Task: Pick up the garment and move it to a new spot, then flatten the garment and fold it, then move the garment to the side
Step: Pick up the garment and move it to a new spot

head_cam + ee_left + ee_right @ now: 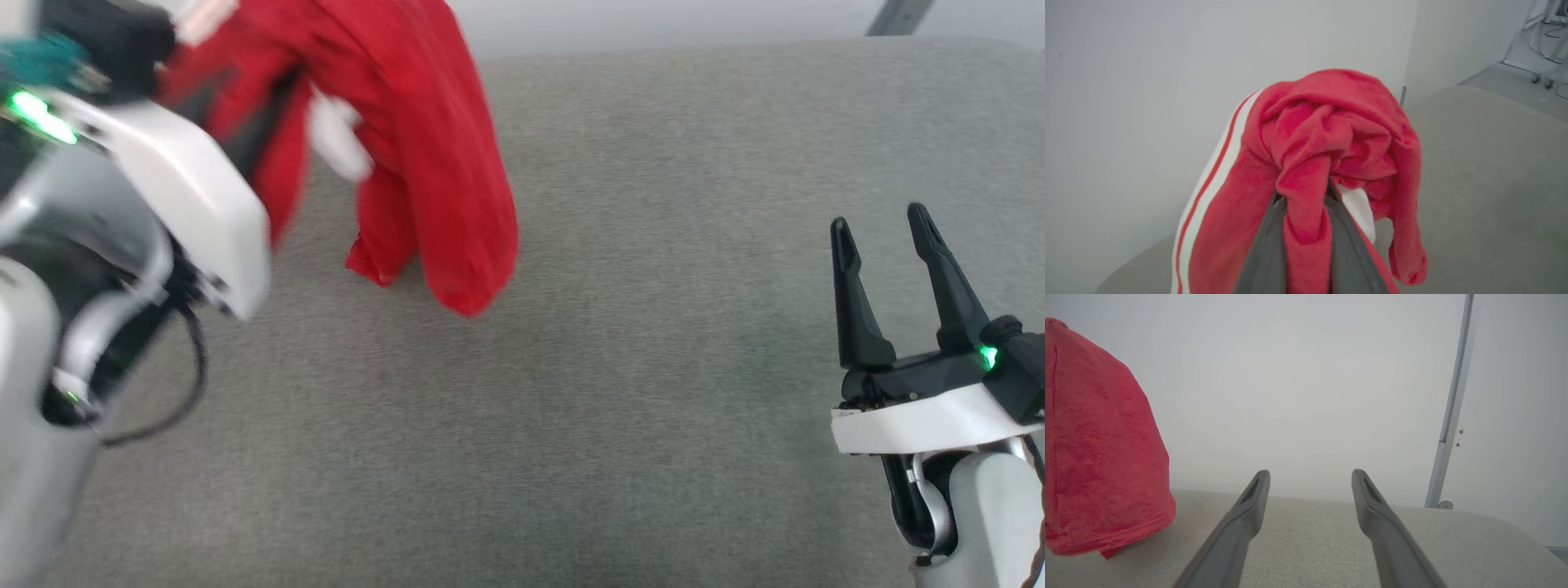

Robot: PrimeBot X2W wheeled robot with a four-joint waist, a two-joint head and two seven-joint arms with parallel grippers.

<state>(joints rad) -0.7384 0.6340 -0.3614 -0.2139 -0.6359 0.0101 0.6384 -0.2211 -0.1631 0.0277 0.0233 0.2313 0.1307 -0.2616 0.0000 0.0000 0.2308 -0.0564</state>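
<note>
Clamped narrowly on a bunched fold of the garment [1331,122]: left end effector [1304,190], raised at far left. Hanging as a crumpled lump, lowest red folds near or touching the grey surface [653,367]; cannot tell which. Spread wide and holding nothing: right end effector [880,219], near right, well apart from the garment.

Likely risks: slipping from so small a pinch under the hanging weight; dragging and twisting on the textured cover; landing wadded, making flattening harder.

Far edge close behind the garment, wall [1306,375] beyond. Plenty of bare room across middle and right; thin pole [1447,428] past the far right corner.
</note>
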